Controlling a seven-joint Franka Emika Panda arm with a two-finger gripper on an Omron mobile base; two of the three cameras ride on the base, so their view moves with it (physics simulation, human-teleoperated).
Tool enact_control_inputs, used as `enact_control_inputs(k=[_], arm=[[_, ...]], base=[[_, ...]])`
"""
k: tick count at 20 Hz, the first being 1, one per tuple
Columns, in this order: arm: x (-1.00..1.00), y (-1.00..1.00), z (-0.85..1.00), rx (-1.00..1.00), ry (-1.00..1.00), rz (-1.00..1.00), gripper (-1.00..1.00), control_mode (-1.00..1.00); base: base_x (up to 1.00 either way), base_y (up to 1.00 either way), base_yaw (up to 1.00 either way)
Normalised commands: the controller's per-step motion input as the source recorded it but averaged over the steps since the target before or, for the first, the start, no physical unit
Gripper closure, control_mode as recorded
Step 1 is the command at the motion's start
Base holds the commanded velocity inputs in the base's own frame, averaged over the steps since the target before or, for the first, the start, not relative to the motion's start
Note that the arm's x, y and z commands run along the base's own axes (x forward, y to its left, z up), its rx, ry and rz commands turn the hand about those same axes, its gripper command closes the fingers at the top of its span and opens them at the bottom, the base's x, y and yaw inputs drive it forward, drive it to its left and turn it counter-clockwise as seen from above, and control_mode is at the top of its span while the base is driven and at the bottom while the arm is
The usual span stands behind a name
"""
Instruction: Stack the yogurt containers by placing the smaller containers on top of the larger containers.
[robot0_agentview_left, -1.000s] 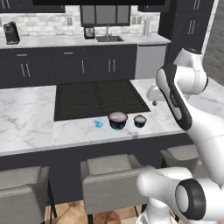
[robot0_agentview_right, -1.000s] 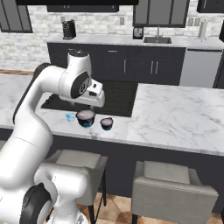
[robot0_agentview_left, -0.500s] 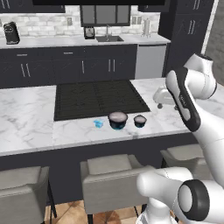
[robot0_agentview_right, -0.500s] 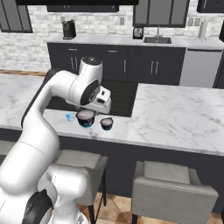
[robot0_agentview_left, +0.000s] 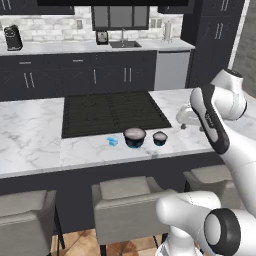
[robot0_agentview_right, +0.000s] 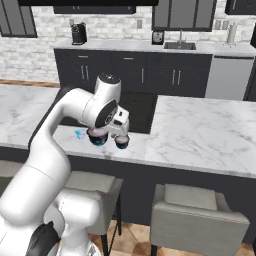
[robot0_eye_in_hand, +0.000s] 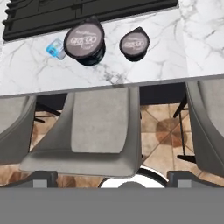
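Two yogurt cups and a light-blue item stand in a row near the front edge of the marble island. The widest dark cup (robot0_agentview_left: 134, 137) (robot0_eye_in_hand: 84, 41) with a pale top is in the middle. The lesser dark cup (robot0_agentview_left: 160, 138) (robot0_eye_in_hand: 134, 43) stands just to its right, apart from it. The tiny light-blue item (robot0_agentview_left: 113, 142) (robot0_eye_in_hand: 56, 48) lies to the left of the widest one. My gripper (robot0_agentview_left: 184, 124) hangs above the counter to the right of the lesser cup, holding nothing. Its fingers are wide apart. In the right base view my arm partly covers the widest cup (robot0_agentview_right: 97, 138) and the lesser cup (robot0_agentview_right: 121, 143).
A black cooktop (robot0_agentview_left: 112, 112) lies right behind the cups. Grey stools (robot0_agentview_left: 127, 200) (robot0_eye_in_hand: 103, 127) stand below the island's front edge. The back counter holds a sink (robot0_agentview_left: 123, 44) and a coffee machine (robot0_agentview_left: 12, 37). Bare marble (robot0_agentview_right: 200, 132) stretches to the right.
My arm has swung to the right and the hand has dropped slightly beside the lesser cup. All three things stay where they were.
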Motion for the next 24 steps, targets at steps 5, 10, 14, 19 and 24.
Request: enact_control_inputs(k=[5,10,14,19,24], arm=[[0.0,0.0,-0.22,0.0,0.0,-0.05,-1.0,-1.0],[0.0,0.0,-0.17,0.0,0.0,-0.04,-1.0,-1.0],[0.0,-0.01,-0.19,0.02,0.0,-0.03,-1.0,-1.0],[0.04,-0.03,-0.16,0.07,0.0,-0.02,-1.0,-1.0],[0.11,-0.06,-0.11,0.09,0.0,0.0,-1.0,-1.0]], base=[[0.0,0.0,0.0],[0.0,0.0,0.0],[0.0,0.0,0.0],[0.0,0.0,0.0],[0.0,0.0,0.0]])
